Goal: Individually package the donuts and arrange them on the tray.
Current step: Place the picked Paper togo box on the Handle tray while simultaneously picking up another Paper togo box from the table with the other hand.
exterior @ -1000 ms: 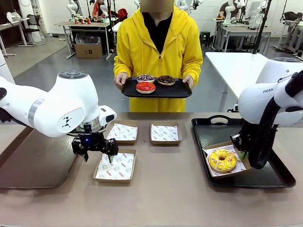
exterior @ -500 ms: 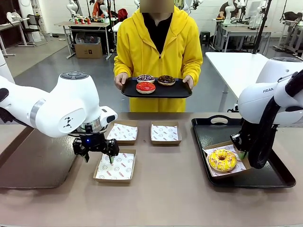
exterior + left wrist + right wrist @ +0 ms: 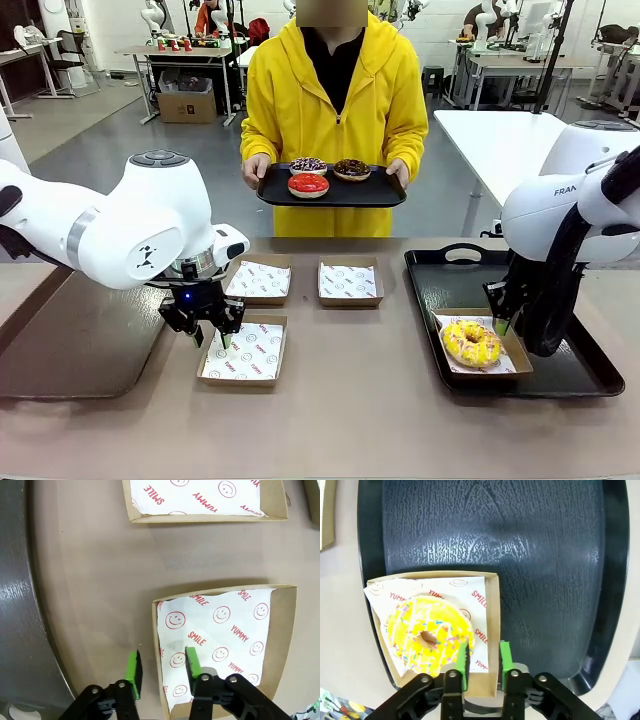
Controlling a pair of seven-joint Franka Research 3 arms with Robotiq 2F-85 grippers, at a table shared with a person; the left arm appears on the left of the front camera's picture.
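Note:
A yellow sprinkled donut lies in a paper-lined cardboard box that sits flat on the black tray. My right gripper stands open, its pads astride that box's wall and clear of it. My left gripper has drawn in on the left wall of an empty lined box. Across the table a person holds a second tray with a red donut, a chocolate one and a dark sprinkled one.
Two more empty lined boxes stand side by side behind the left gripper; one of them shows at the top of the left wrist view. A dark grey tray covers the table's left end.
My left gripper's fingers have come together around the empty box's left wall. My right gripper has opened, and the donut box has dropped from tilted to flat on the tray.

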